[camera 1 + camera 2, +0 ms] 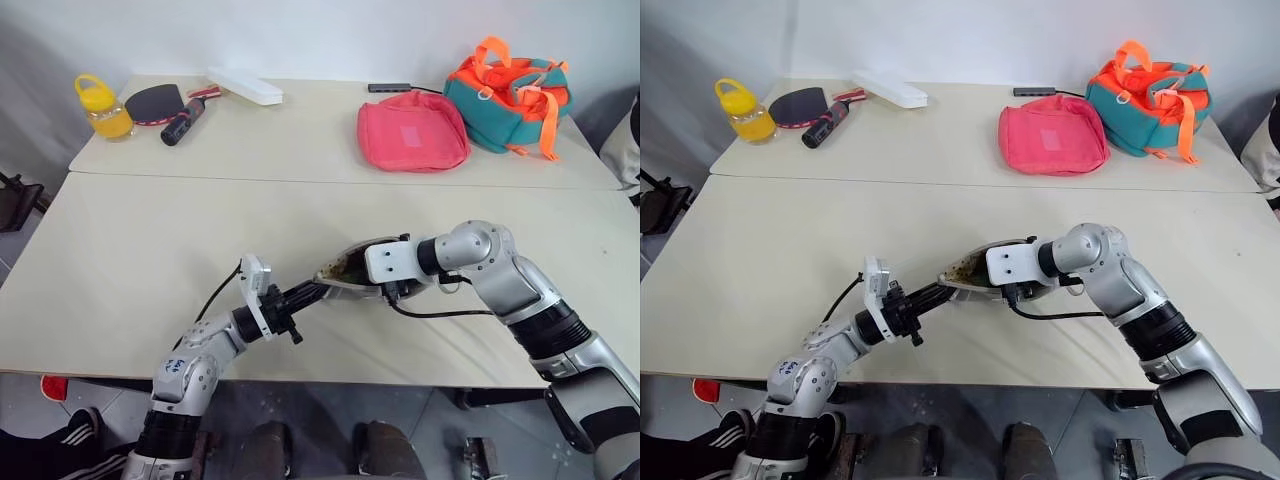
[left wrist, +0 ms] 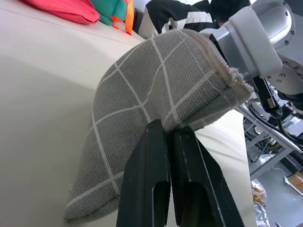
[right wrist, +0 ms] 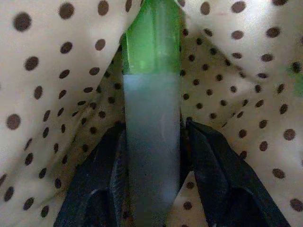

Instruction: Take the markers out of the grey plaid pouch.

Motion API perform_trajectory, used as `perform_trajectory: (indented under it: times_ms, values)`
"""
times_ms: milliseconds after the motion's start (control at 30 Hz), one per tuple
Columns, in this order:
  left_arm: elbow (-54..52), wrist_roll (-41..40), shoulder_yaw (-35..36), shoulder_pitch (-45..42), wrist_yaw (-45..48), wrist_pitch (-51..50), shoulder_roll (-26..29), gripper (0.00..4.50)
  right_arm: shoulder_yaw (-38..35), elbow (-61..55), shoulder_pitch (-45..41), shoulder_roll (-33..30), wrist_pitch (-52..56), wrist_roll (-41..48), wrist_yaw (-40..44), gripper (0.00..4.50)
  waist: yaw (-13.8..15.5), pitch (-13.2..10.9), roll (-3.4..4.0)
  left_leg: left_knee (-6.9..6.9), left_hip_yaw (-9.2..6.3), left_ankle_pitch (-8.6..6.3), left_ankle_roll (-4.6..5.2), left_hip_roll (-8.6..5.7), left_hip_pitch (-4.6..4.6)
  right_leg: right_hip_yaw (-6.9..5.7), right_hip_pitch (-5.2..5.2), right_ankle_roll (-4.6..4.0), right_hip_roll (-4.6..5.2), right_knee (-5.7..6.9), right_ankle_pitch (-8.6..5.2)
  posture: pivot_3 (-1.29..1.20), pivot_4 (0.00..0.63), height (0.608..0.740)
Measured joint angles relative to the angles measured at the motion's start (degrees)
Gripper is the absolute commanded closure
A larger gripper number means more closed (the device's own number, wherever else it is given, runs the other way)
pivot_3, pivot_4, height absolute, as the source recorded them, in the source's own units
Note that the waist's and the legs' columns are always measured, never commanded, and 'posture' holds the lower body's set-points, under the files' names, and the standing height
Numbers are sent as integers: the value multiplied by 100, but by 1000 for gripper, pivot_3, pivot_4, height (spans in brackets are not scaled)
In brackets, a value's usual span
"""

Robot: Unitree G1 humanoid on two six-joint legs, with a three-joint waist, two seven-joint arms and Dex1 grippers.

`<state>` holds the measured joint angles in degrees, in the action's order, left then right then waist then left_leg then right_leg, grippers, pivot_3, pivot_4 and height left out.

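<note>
We see the left gripper [image 2: 171, 137] with jaws clenched on the grey plaid fabric pouch [image 2: 156, 99] well in from the bench's [image 1: 150, 250] six o'clock edge; the right gripper's [image 3: 154, 142] jaws grasp a light green marker [image 3: 152, 94] inside it.

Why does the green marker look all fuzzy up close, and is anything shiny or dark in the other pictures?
Right wrist view: the green marker sits so near the lens that its pale part blurs, between the right pincer fingers inside the dotted lining. Left wrist view: the grey plaid pouch is sharp, and the left pincer pinching it looks dark. Left eye view: soft, even light on the table.
</note>
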<state>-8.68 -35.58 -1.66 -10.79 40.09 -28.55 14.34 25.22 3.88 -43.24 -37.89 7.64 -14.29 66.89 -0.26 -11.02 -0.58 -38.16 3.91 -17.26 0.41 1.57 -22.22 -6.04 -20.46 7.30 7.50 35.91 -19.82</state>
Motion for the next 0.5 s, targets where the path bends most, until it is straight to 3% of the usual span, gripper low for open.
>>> perform_trajectory:
  times_ms: [100,267,500]
  values:
    - [-2,4,-2,1,-11,0,-4,4500,22,46,-5,24,-26,-50,-39,2430,-1,0,0,0,1,0,0,0,0,1,0,0,0,-1,0,0,150,740]
    - [-30,5,-3,5,-43,0,-9,4500,0,28,-24,40,-26,-49,-73,3541,-2,2,-3,1,0,0,0,2,6,1,4,-1,0,0,1,0,150,740]
    - [-71,13,-3,25,-53,8,-8,4500,-106,-119,52,29,146,60,30,3548,5,2,-4,3,0,0,0,1,4,1,3,-2,1,-2,1,0,150,740]
